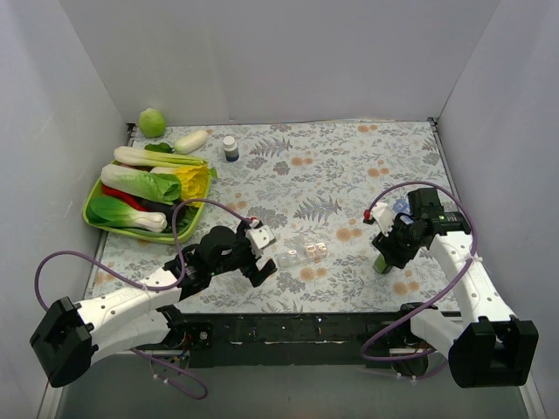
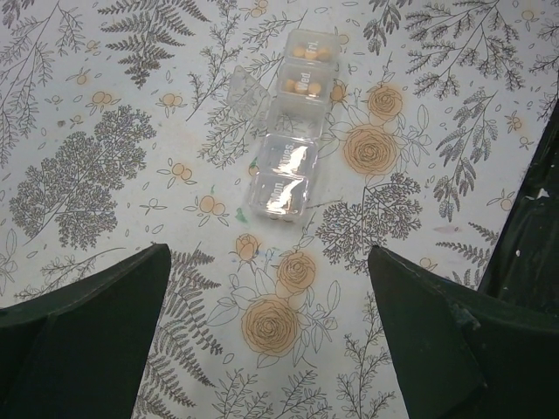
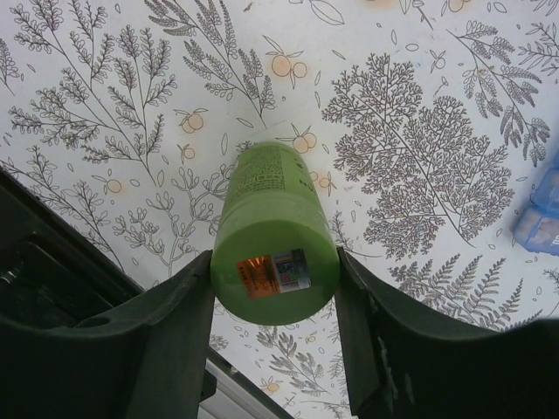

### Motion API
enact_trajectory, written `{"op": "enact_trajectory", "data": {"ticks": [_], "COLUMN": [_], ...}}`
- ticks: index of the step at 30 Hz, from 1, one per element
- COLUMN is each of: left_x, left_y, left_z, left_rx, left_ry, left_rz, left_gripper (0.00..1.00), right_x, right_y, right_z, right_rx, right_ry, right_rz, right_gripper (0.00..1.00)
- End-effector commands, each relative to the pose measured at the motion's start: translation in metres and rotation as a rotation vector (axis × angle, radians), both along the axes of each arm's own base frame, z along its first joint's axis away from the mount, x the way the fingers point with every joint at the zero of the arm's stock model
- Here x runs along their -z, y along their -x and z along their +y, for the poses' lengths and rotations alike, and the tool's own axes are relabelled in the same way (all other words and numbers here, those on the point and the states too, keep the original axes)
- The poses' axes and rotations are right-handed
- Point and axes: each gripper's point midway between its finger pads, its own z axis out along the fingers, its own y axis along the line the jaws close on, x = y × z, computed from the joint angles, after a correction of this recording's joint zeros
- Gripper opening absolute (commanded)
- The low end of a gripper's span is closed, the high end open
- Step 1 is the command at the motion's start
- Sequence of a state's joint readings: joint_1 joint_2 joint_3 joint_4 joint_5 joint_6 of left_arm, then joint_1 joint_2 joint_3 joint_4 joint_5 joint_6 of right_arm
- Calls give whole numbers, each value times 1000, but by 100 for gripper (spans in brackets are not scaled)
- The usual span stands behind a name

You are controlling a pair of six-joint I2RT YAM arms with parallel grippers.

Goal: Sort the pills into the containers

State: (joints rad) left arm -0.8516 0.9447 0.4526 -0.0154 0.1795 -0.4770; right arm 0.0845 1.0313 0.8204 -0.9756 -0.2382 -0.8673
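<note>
Lime-green bottle (image 3: 275, 231), clear containers (image 2: 286, 153) with tan pills (image 2: 307, 85), white cloth (image 2: 131, 96) printed with grey ferns, orange roses.

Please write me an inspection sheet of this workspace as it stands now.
Surface: floral cloth, lying flat.
Job's things: containers, a clear strip; two far compartments hold tan pills, one lid open.
Clutter: green tray of vegetables; dark blue bottle; blue item beside right arm.
Grippers: left gripper open, just short of the strip; right gripper shut on green bottle.
Cables: purple cables loop beside both arms.
Surroundings: white walls on three sides.
</note>
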Motion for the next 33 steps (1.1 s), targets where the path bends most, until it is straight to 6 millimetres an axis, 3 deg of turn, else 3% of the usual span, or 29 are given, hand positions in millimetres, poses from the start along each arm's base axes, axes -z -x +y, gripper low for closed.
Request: {"op": "enact_trajectory", "data": {"ticks": [1, 4, 7, 12, 13, 15, 16, 18, 20, 23, 25, 26, 33], "left_x": [-21, -26, -32, -50, -61, -59, -68, -60, -71, -71, -60, -65, -51], "left_y": [-6, -3, 5, 39, 47, 50, 53, 49, 40, 29, 26, 20, 4], "left_z": [-4, -11, -21, -44, -54, -64, -74, -87, -104, -128, -143, -150, -175], "left_rx": [-36, -13, 46, 296, 345, 361, 369, 350, 308, 261, 246, 222, 132], "left_ry": [63, 99, 145, 254, 296, 299, 322, 304, 324, 314, 286, 292, 224], "left_rz": [-4, 11, 23, 10, -20, -54, -102, -118, -160, -195, -207, -220, -220], "left_gripper": [98, 98, 98, 98, 98, 98, 98, 98, 98, 98, 98, 98, 96], "right_x": [-4, -11, -23, -52, -56, -66, -71, -81, -88, -94, -95, -95, -93], "right_y": [-4, -3, -1, 10, 12, 14, 14, 15, 12, 7, 7, 8, 9], "right_z": [6, 14, 24, 63, 70, 87, 92, 106, 116, 125, 128, 132, 138], "right_rx": [-1, -28, -68, -185, -204, -244, -258, -294, -312, -322, -328, -338, -343], "right_ry": [-39, -75, -135, -354, -394, -497, -529, -612, -669, -720, -741, -758, -791], "right_rz": [-12, -23, -32, -15, -7, 13, 14, 23, 21, 22, 28, 40, 31], "right_gripper": [32, 14, 11, 8, 8, 8, 8, 8, 8, 8, 8, 8, 7]}}
